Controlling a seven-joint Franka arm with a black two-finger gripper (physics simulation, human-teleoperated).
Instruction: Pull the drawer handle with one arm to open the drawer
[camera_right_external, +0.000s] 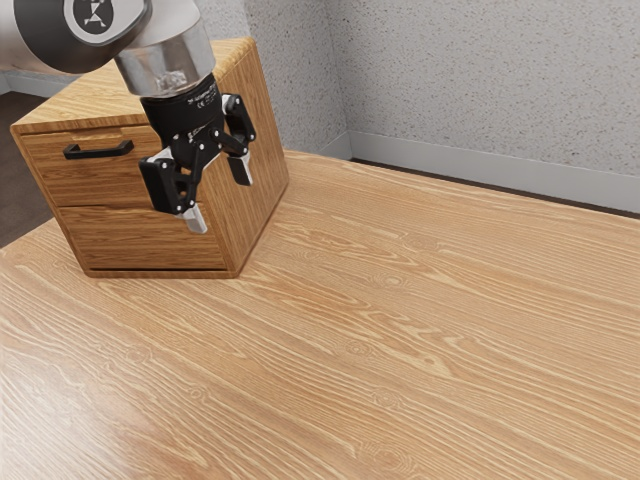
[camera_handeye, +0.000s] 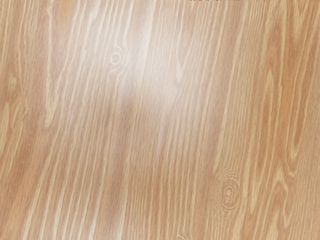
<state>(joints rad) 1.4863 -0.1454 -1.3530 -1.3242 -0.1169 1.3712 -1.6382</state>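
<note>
Far on the exterior view's left, standing on the table: wooden cabinet, black handle on its upper drawer. Just right of the handle, off it: claw, fingers apart, clamped on nothing.

The wood-grain table bears a wooden drawer cabinet at the exterior view's left, apparently sitting flat.

arm cut off at upper-left edge; pincer seemingly hides end of drawer.
</note>
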